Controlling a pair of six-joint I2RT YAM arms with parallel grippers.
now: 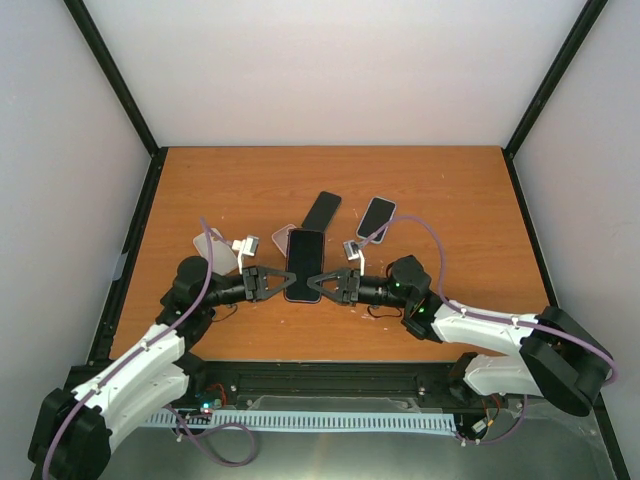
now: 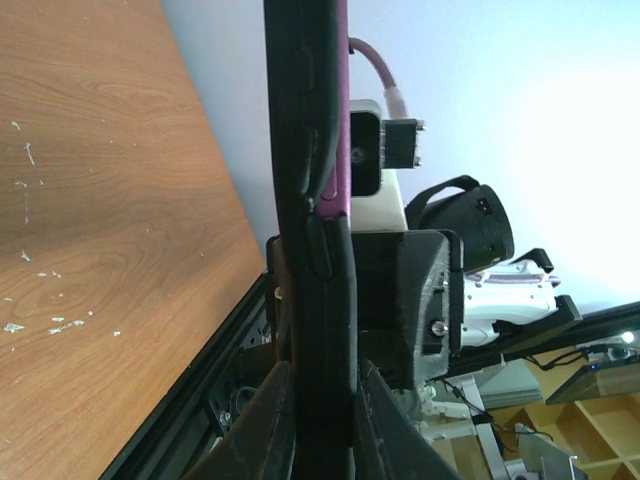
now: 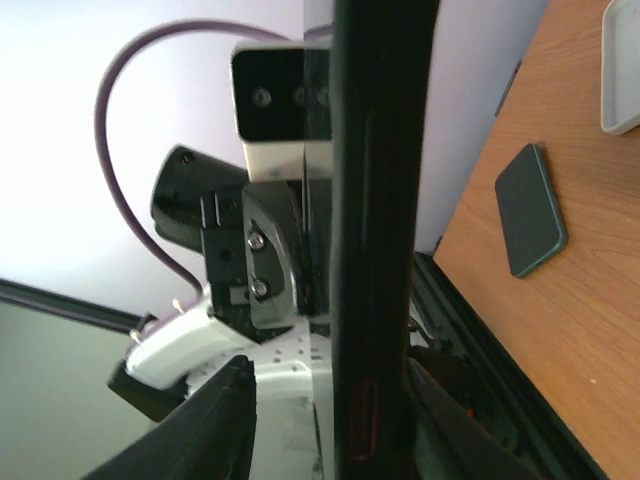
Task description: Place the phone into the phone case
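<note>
Phone held between arms: left tool clamps its left long edge, right tool is closing around its right edge; long axis runs near-to-far.

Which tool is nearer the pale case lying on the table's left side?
Left. The left tool is just right of the pale case; the right tool is farther right, across the held phone.
</note>
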